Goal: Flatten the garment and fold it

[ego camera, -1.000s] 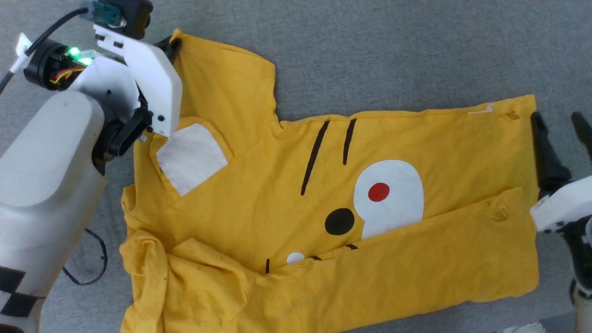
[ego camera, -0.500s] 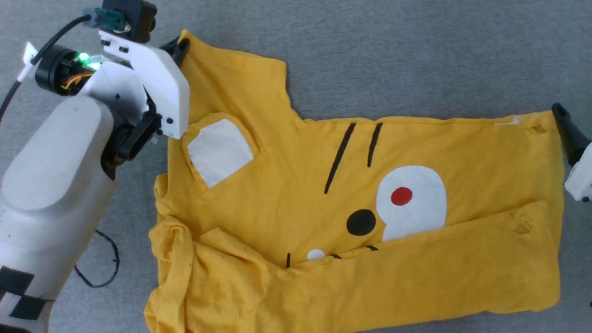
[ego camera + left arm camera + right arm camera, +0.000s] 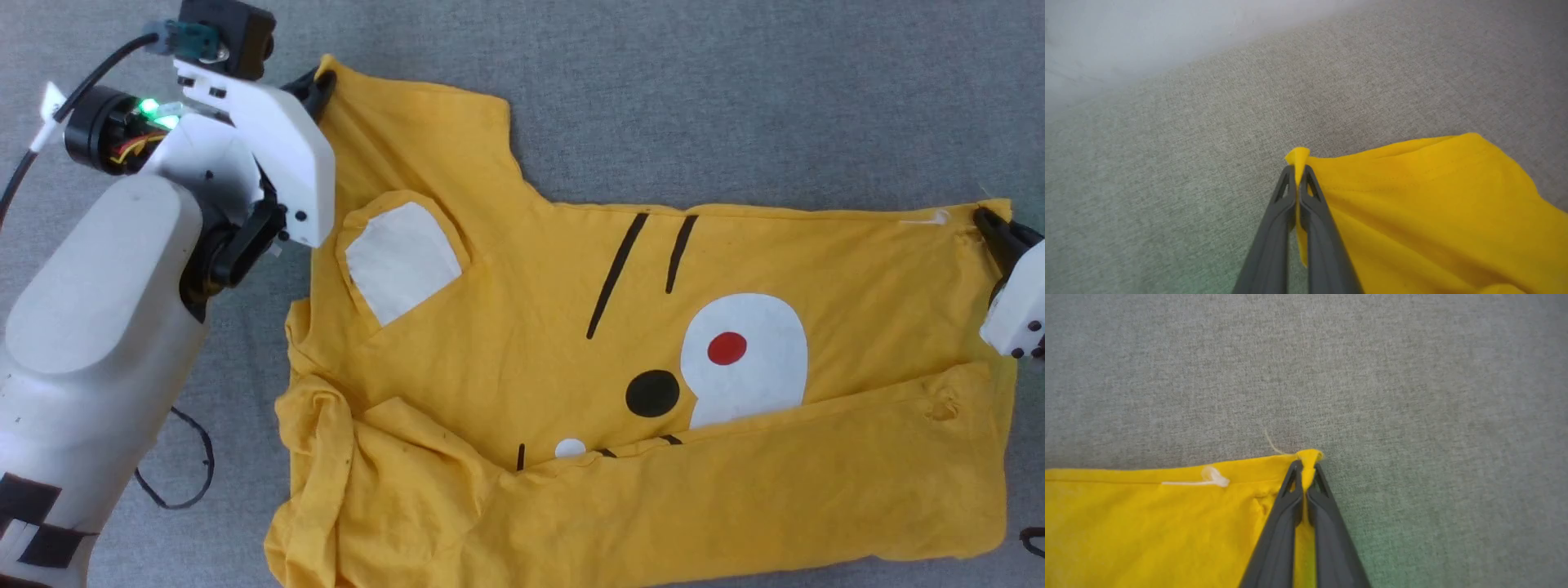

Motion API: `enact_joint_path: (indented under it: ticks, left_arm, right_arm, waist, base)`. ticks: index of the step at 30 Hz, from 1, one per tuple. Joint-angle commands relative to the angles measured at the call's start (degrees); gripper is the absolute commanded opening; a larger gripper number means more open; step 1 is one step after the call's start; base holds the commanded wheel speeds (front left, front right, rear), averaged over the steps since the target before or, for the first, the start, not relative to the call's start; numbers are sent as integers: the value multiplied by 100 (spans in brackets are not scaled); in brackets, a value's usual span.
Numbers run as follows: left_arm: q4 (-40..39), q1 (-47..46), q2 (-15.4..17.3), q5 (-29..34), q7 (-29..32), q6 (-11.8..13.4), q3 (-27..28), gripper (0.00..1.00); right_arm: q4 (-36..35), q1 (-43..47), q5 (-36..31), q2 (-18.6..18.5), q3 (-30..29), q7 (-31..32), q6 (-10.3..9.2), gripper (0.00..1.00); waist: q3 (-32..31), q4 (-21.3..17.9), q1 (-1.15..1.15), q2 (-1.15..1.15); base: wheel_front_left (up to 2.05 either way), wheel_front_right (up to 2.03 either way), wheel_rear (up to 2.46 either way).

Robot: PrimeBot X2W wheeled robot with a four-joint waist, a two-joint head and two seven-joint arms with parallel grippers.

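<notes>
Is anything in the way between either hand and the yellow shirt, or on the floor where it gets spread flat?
Nothing visible. The left hand and right hand are each shut directly on a corner of the garment. A thin black cable loops on the carpet beside its left edge, not touching it.

Carpet (image 3: 735, 98) open beyond garment (image 3: 522, 327); cable (image 3: 211, 457), perhaps

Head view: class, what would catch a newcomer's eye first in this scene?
A bright yellow T-shirt sprawls across the grey surface, its cartoon face print right of centre. The left gripper pinches a sleeve corner at upper left; the right gripper pinches a hem corner at far right.
</notes>
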Motion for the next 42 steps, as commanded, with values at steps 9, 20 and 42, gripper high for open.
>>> enact_joint_path:
  ticks: [9,20,42]
  left_arm:
    - [-77,115,43,4,-1023,217,422,0]
    - [-954,1416,295,-236,-1933,368,693,0]
    - [-2164,5250,176,-1185,-3033,1234,884,0]
  right_arm:
    - [126,-244,-217,-128,-55,-631,-6,0]
    - [11,252,-205,-164,-44,-1225,-6,0]
    - [-352,2786,-316,706,-543,-1832,-6,0]
  waist:
    - [-394,54,0,0]
    - [-1108,327,0,0]
    - [-1692,318,0,0]
  base:
    - [0,0,0]
    - [0,0,0]
    - [0,0,0]
